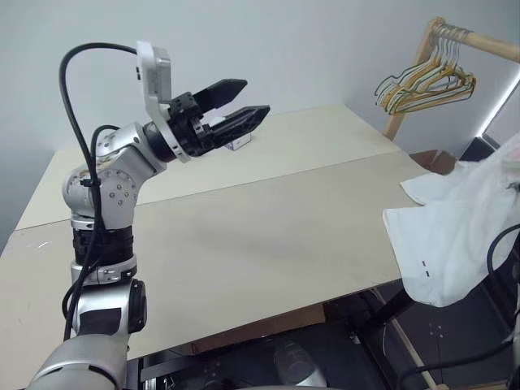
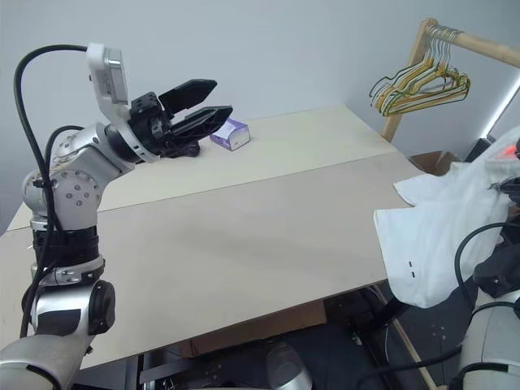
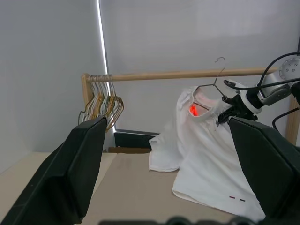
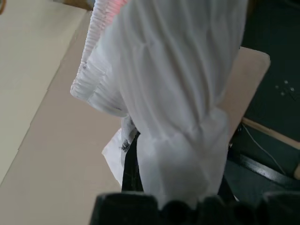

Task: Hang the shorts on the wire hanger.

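The shorts (image 3: 206, 154) are seen already threaded on the hanger (image 3: 213, 86): in the left wrist view the gathered waistband is bunched just under the wire's shoulders, and the hook rises above the cloth near the wooden rail (image 3: 187, 75). The main step of the task is therefore judged largely done. Whether the hook is over the rail cannot be told; it appears just beside it, not on it.

The hanger with the cloth is held aloft by the right gripper (image 3: 228, 108), which is clenched at the right-hand shoulder of the wire, at about 3 o'clock from the waistband. Exactly how much cloth is caught in the grip cannot be told. In the eye views the shorts hang at the 3 o'clock edge, past the corner of the counter (image 1: 244, 244), with the lower hem and its small dark mark (image 1: 427, 267) drooping beyond the counter's edge. The right wrist view is taken up by white folds hanging down over the counter's corner.

The left gripper (image 1: 244, 101) is released, jaws wide apart and holding nothing, raised over the far side of the counter at about 10 o'clock, well apart from the shorts. A small box (image 2: 230, 134) lies near it.

What is left is judged to be settling the cloth evenly, perhaps hooking the hanger onto the rail beside the bunched hangers (image 1: 422, 81), and letting go.
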`<state>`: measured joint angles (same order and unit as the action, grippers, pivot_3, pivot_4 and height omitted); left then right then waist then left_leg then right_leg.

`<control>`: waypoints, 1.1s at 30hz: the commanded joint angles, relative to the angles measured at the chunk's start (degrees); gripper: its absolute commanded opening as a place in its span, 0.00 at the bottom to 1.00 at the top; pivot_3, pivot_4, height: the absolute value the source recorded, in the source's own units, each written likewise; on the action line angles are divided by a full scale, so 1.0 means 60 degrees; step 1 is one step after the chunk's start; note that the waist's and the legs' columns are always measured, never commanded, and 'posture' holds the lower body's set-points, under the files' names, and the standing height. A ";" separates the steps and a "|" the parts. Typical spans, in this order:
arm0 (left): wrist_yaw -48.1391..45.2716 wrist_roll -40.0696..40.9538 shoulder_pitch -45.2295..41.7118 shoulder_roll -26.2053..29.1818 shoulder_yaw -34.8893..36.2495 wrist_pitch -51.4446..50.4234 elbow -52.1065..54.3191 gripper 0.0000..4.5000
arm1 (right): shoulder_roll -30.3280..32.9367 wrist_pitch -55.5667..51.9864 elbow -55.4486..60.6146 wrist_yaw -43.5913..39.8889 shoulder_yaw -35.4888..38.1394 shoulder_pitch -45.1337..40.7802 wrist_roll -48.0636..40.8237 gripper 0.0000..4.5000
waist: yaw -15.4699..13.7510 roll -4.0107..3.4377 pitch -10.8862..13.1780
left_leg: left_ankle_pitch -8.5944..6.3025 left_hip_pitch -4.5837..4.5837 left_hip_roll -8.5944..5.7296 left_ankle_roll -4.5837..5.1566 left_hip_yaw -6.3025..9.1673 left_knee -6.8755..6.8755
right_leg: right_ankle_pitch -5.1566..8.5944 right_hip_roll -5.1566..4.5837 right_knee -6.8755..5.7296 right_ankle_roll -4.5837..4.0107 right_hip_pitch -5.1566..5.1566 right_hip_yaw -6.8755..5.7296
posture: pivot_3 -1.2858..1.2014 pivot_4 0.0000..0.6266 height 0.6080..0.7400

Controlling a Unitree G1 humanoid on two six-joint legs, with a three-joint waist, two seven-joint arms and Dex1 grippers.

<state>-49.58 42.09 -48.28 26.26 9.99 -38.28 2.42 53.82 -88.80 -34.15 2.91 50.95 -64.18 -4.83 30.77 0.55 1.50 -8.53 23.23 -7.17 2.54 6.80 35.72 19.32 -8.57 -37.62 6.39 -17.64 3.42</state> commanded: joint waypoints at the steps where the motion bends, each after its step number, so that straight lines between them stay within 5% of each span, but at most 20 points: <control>1: -0.0054 -0.0004 -0.0079 0.0086 0.0007 0.0262 0.0209 0.99 | 0.0240 0.0918 -0.0264 0.0494 0.0257 0.0066 0.0174 0.00 | 0.0002 0.0002 0.0001 | -0.0010 -0.0007 0.0000 -0.0011 -0.0002 0.0000 | 0.0000 0.0000 0.0007 0.0001 0.0014 -0.0001 | 0.31 0.00 1.00; 26: -0.0346 -0.0149 -0.0048 0.0210 -0.0257 0.0353 0.0305 0.99 | 0.0649 0.2136 -0.1779 0.1267 0.0838 0.0926 -0.0530 0.00 | 0.0046 0.0012 0.0011 | -0.0059 -0.0023 0.0007 -0.0036 -0.0020 0.0005 | -0.0028 0.0003 0.0152 0.0056 0.0107 -0.0012 | 0.31 0.00 1.00; 33: -0.0306 -0.0139 -0.0062 0.0255 -0.0233 0.0296 0.0362 1.00 | 0.0042 0.2232 0.0134 0.0956 0.0284 0.1528 -0.0776 0.49 | 0.0043 0.0009 0.0009 | -0.0056 -0.0025 0.0008 -0.0031 -0.0024 0.0010 | -0.0031 0.0003 0.0151 0.0063 0.0109 -0.0009 | 0.31 0.00 1.00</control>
<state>-51.44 40.85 -48.24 27.00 7.90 -37.35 3.02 53.50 -76.01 -37.53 8.89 53.94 -54.65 -8.22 31.03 0.60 1.55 -8.81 23.08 -7.13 2.45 6.66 35.77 19.13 -8.55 -36.72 6.77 -16.98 3.37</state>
